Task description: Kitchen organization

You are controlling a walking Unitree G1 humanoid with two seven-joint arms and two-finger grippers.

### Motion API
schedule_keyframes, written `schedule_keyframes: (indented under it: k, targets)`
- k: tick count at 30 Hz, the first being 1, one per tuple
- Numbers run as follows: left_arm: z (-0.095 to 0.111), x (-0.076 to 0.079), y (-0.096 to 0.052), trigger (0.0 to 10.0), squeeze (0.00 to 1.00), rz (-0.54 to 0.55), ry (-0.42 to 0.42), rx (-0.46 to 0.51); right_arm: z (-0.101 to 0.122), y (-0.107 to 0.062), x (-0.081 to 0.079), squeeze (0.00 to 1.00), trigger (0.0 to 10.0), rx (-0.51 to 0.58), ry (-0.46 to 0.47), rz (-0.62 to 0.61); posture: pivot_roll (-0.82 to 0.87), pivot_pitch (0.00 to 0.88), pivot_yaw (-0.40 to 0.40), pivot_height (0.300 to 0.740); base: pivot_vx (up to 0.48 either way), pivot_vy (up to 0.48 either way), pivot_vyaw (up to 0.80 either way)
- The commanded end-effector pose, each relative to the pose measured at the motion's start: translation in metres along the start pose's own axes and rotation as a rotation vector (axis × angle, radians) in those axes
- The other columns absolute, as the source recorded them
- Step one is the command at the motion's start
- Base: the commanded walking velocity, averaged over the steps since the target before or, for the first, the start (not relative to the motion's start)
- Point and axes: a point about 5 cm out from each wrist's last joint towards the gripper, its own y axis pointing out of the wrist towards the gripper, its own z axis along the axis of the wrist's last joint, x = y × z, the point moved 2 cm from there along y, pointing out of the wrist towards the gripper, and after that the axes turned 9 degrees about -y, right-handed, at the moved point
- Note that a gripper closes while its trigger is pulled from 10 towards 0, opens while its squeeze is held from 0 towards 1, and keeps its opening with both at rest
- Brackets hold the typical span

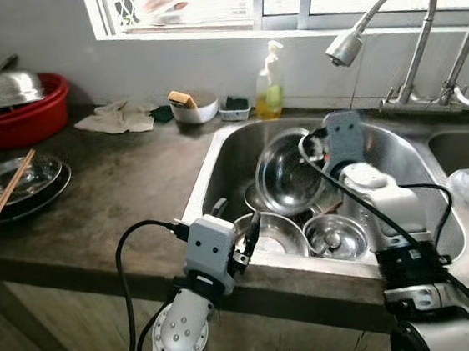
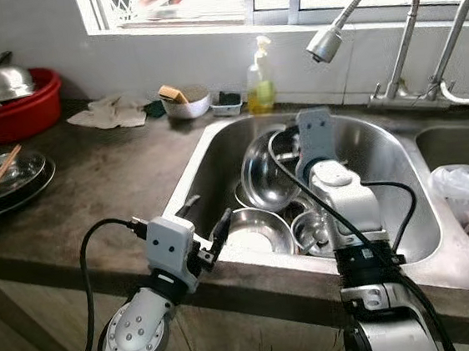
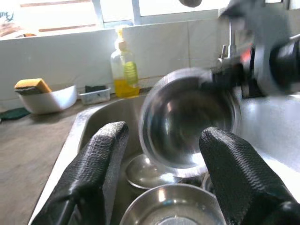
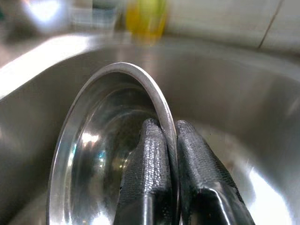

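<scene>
A dark stone counter (image 1: 127, 187) under a bright window carries a red basin (image 1: 23, 118) and a plate with chopsticks (image 1: 8, 189). At the sink (image 1: 217, 165) rim the left gripper (image 1: 238, 229) hovers, fingers apart. Inside, the right gripper (image 4: 169, 154) pinches the tilted steel bowl (image 1: 289, 174) by its rim.

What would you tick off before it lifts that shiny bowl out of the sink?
1. Right gripper clamped on the steel bowl's rim: ok, a finger each side.
2. Bowl raised off the other bowls: ok, tilted on edge above them.
3. Left gripper out of the way: ok, jaws open, hovering at the sink's front edge.
4. Tap spout above the lifting path: not ok, it overhangs the sink.
5. Free counter to set it down: ok, bare patch left of the sink.
6. Bowl empty of water: ok, no water pooled inside.
</scene>
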Motion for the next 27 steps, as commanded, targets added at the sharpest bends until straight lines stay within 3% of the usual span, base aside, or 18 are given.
schedule_keyframes:
  k: [1, 9, 13, 17, 18, 27]
  targets:
    - [0.004, 0.0, -0.002, 10.0, 0.0, 0.001, 0.01, -0.001, -0.004, 0.007, 0.001, 0.0, 10.0, -0.033, -0.03, 0.024, 0.06, 0.043, -0.073, 0.74, 0.0, 0.0, 0.0]
    - [0.004, 0.001, -0.009, 10.0, 0.0, 0.01, 0.009, -0.019, -0.006, 0.014, -0.018, 0.0, 10.0, -0.058, -0.002, 0.165, 0.06, 0.077, -0.077, 0.74, 0.0, 0.0, 0.0]
    - [0.005, 0.004, -0.012, 10.0, 0.0, 0.01, -0.004, -0.026, -0.019, 0.016, -0.031, 0.0, 10.0, -0.113, -0.016, 0.226, 0.07, 0.099, -0.081, 0.74, 0.0, 0.0, 0.0]
    - [0.006, 0.005, -0.014, 10.0, 0.0, 0.011, -0.007, -0.031, -0.022, 0.016, -0.034, 0.02, 10.0, -0.119, -0.02, 0.233, 0.07, 0.102, -0.082, 0.74, 0.0, 0.0, 0.0]
    - [0.006, 0.006, -0.014, 10.0, 0.0, 0.007, -0.011, -0.034, -0.02, 0.015, -0.036, 1.0, 10.0, -0.107, -0.023, 0.238, 0.07, 0.103, -0.082, 0.74, 0.0, 0.0, 0.0]
    - [0.006, 0.004, -0.012, 10.0, 0.0, 0.009, -0.006, -0.038, -0.014, 0.013, -0.034, 1.0, 10.0, -0.056, 0.004, 0.219, 0.06, 0.089, -0.081, 0.74, 0.0, 0.0, 0.0]
